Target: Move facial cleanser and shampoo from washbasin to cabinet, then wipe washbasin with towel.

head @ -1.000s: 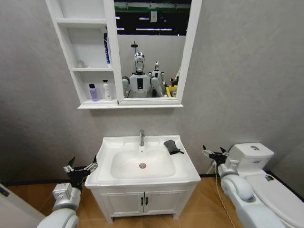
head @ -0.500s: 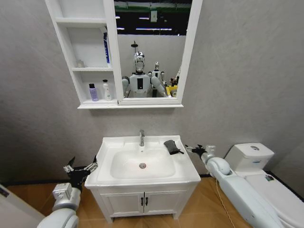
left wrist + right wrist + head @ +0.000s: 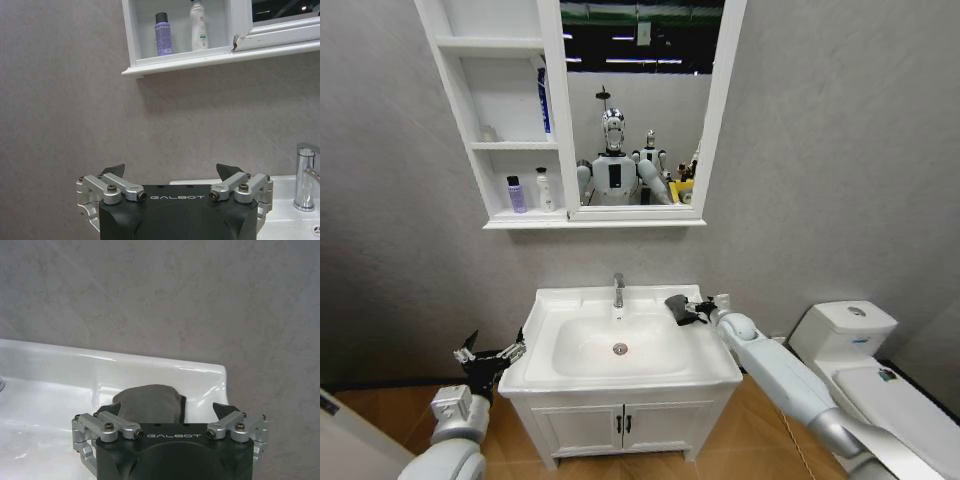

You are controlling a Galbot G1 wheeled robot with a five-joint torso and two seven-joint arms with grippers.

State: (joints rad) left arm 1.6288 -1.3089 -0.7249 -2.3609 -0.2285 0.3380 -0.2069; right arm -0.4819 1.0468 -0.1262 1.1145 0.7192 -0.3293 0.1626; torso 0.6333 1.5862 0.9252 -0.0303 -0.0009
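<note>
one dark grey towel [image 3: 682, 306], soft and bunched, lies on the far right part of the flat rim of the glossy white ceramic washbasin [image 3: 552, 375], right of its single chrome tap [image 3: 618, 290]. the right gripper [image 3: 699, 309] hangs with its fingers spread right at the towel's right edge, while the left gripper [image 3: 492, 353], also spread, waits low beside the washbasin's left side. two bottles, one purple with a black cap [image 3: 517, 195] and one white [image 3: 545, 189], stand upright side by side in the lowest of the three doorless compartments of the white cabinet [image 3: 457, 98].
</note>
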